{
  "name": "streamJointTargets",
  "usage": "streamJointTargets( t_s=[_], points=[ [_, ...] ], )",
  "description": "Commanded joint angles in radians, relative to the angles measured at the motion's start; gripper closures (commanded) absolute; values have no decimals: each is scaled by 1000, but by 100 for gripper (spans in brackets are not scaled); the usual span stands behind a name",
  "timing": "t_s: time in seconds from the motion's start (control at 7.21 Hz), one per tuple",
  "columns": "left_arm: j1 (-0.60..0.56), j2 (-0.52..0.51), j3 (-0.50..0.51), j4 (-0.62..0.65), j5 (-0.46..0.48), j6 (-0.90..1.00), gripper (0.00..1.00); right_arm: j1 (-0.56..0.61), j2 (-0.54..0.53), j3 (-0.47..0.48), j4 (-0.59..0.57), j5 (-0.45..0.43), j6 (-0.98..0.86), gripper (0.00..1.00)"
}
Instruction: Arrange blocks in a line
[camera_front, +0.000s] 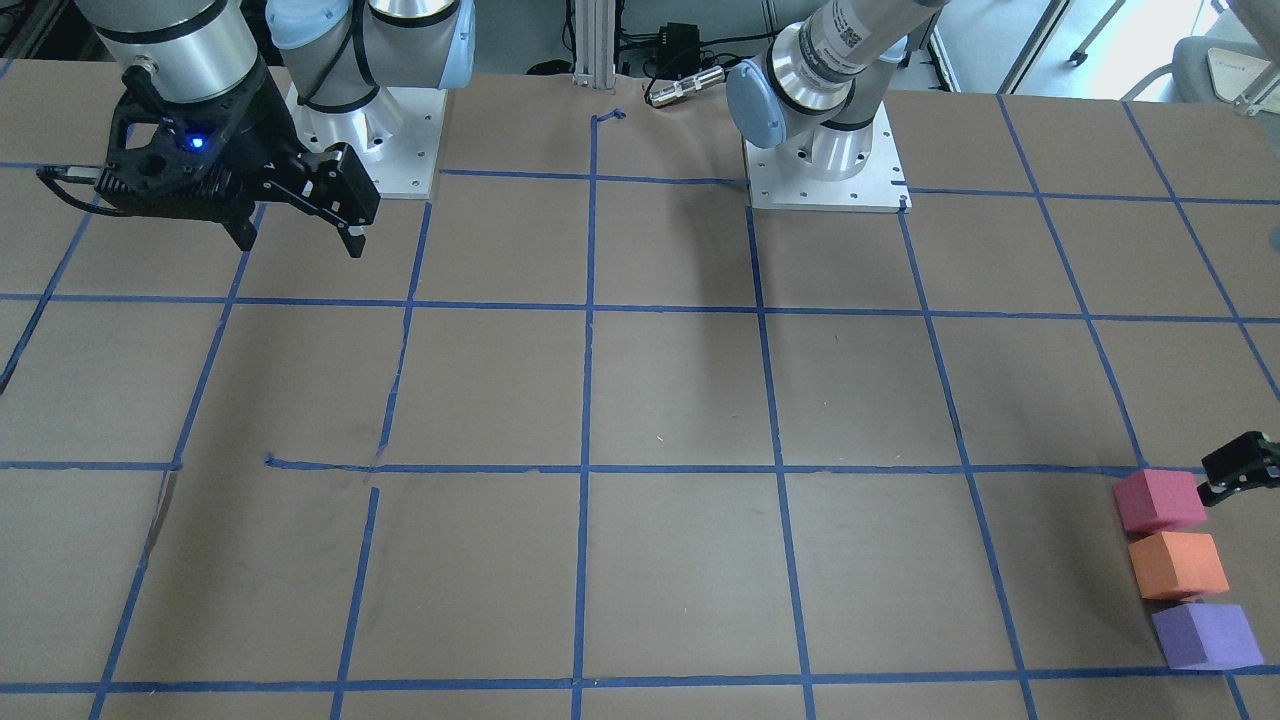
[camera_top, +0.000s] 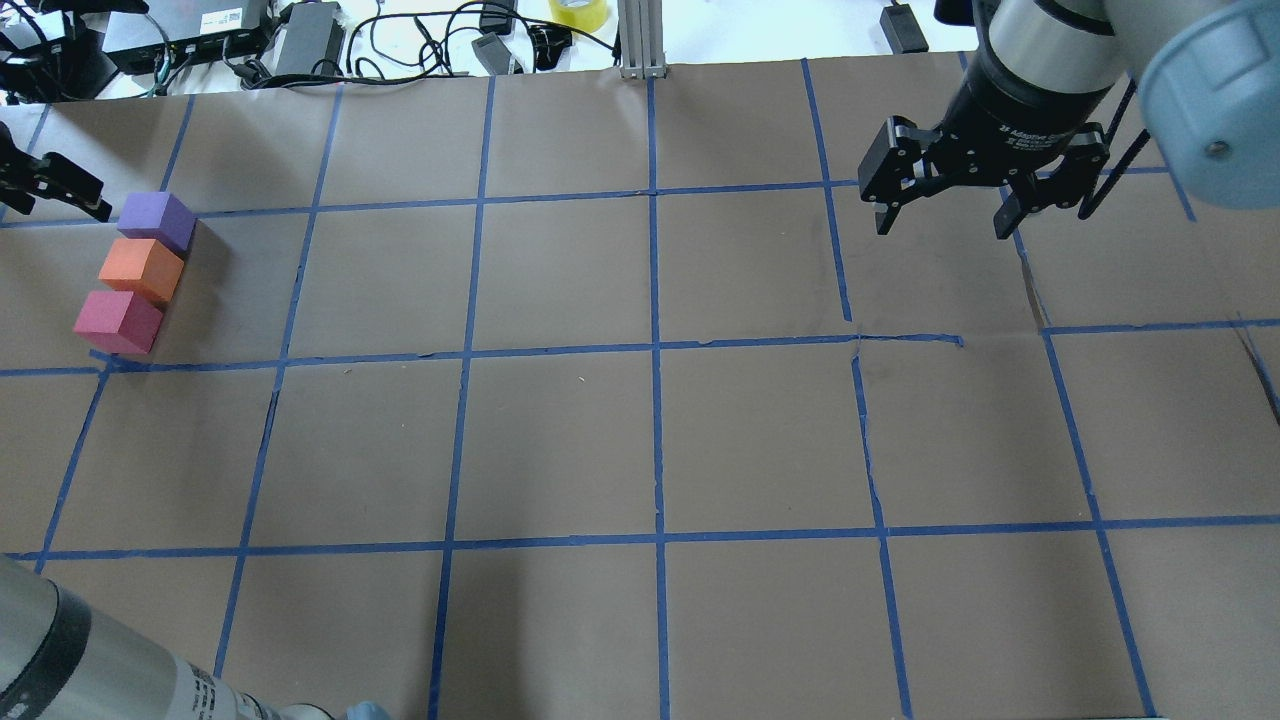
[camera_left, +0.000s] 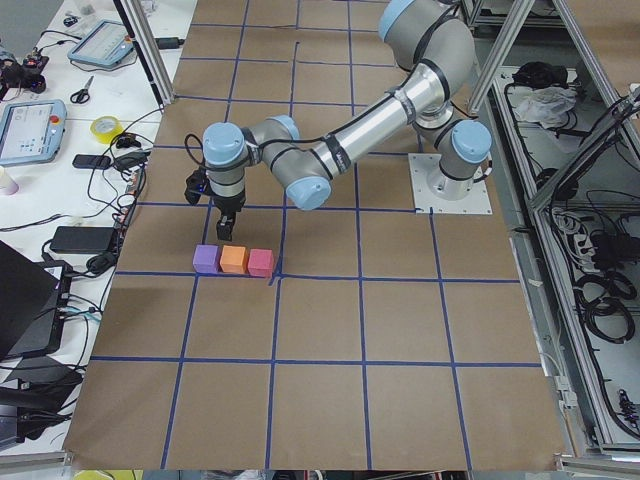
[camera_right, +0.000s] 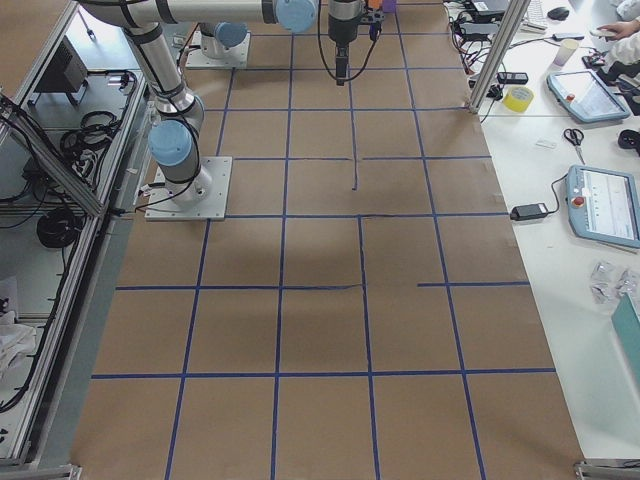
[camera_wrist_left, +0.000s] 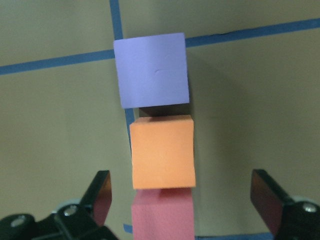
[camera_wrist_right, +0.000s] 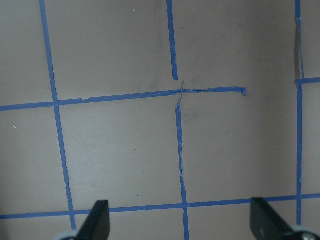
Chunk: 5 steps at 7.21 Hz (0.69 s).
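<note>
Three foam cubes lie side by side in a straight row near the table's left end: purple (camera_top: 155, 220), orange (camera_top: 142, 270), pinkish-red (camera_top: 118, 320). They also show in the front view: pinkish-red (camera_front: 1160, 500), orange (camera_front: 1178, 565), purple (camera_front: 1205, 635). My left gripper (camera_wrist_left: 181, 175) is open and empty. It hovers above the pinkish-red end of the row, with the pinkish-red cube between its spread fingers and the orange and purple cubes (camera_wrist_left: 151, 69) beyond. My right gripper (camera_top: 940, 215) is open and empty, held high over bare table on the far right.
Brown paper with a blue tape grid (camera_top: 655, 350) covers the table. The arm base plates (camera_front: 400, 170) (camera_front: 825, 180) stand on the robot's side. Cables, boxes and a yellow tape roll (camera_top: 578, 12) lie beyond the far edge. The cubes sit close to the table's left edge.
</note>
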Motion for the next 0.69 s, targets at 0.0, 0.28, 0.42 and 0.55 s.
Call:
streamJointTargets(
  t_s=[0.0,0.28,0.42,0.55],
  points=[
    [0,164,-13,-196,4,-5,0,0,19,2,4,0,1,0],
    [6,306,-15,-334,12,-2,0,0,19,2,15,4,4,0],
    [1,362,-28,-409,15,-6,0,0,21,2,16,-2,8,0],
    [0,388,-66,-410,14,-8,0,0,12,2,15,6,11,0]
  ],
)
